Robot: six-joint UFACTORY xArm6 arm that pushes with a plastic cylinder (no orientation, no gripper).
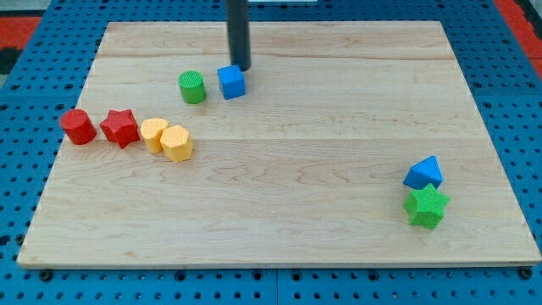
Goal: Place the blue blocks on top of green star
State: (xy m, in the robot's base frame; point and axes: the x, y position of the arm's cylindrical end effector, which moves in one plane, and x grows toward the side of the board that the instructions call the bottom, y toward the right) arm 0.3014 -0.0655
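Note:
A blue cube point(230, 81) lies near the view's top, left of centre. My tip point(242, 68) stands just above and right of it, touching or nearly touching its top right corner. A blue triangular block point(423, 173) lies at the view's lower right, touching the green star point(426, 206) just below it. The green star sits near the board's right edge.
A green cylinder point(192, 86) stands just left of the blue cube. At the view's left lie a red cylinder point(78, 126), a red star point(120, 128), a yellow block point(154, 134) and a yellow hexagonal block point(177, 142) in a row. The wooden board point(279, 229) rests on a blue pegboard.

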